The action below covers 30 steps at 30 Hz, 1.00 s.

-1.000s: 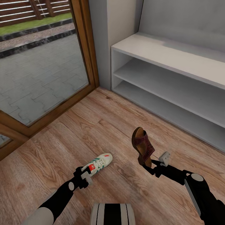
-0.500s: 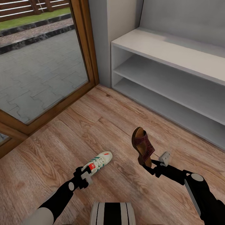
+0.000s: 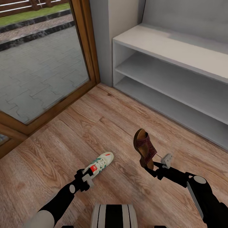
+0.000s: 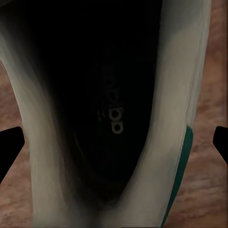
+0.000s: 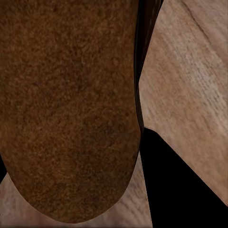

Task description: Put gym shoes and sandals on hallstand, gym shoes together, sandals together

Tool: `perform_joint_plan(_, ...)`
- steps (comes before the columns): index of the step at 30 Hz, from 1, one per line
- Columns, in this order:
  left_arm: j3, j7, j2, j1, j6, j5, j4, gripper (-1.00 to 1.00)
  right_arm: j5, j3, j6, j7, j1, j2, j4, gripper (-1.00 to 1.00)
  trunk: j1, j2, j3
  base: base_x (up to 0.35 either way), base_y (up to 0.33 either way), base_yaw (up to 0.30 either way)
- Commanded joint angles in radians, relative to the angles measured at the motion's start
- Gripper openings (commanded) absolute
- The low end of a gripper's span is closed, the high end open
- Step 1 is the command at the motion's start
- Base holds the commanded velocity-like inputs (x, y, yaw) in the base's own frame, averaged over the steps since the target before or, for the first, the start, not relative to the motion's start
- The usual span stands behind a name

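While the right claw (image 3: 151, 167) was clamped on the heel end of a brown sandal (image 3: 144, 147), it held that sandal upright and clear of the corridor floor (image 3: 104, 126), toe pointing up. In the right wrist view the sandal's footbed (image 5: 71, 104) sat close against the camera, with plank flooring beyond it.

The left claw (image 3: 87, 177) was open around the heel of a white gym shoe (image 3: 100, 163), whose dark opening (image 4: 109, 95) lay between the two dark fingertips (image 4: 9, 142) in the left wrist view. The shoe's toe rested on the planks.

Only the sandal was held, so the step in hand was probably getting the left claw's grip on the gym shoe. Done well, it would mean keeping the right grip firm and closing the left claw securely on the shoe.

Ahead and to the right, the bench top and both open shelves beneath it showed bare surfaces, leaving room to set pairs side by side. Open floor lay between the arms and the unit. A glazed door (image 3: 41, 60) with a wooden frame stood to the left, near the rack's end panel, so the left arm had less swing there.
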Motion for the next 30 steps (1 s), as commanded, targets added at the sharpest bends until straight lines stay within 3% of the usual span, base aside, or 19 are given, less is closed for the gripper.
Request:
perform_joint_plan(1,-0.002,-0.002,0.001,0.0,0.0,-0.01,-0.002,1.0,0.003,-0.002,0.009,0.004,0.0,0.0,-0.002,-1.0,0.0,0.0,-0.001,0.0,0.0,0.0)
perform_joint_plan(16,-0.002,-0.001,0.001,0.0,0.0,-0.011,-0.002,1.0,0.003,-0.002,0.009,0.004,0.0,0.0,-0.002,-1.0,0.0,0.0,-0.001,0.0,0.0,0.0)
perform_joint_plan(21,-0.002,-0.001,0.0,-0.001,0.001,-0.011,-0.002,1.0,0.003,-0.002,0.009,0.004,0.0,0.0,-0.002,-1.0,0.002,-0.001,-0.02,0.0,0.0,0.0)
perform_joint_plan(30,-0.001,-0.001,0.001,0.0,0.001,-0.01,-0.002,1.0,0.003,-0.002,0.009,0.004,0.0,0.0,-0.002,-1.0,0.002,-0.001,-0.02,0.0,0.0,0.0)
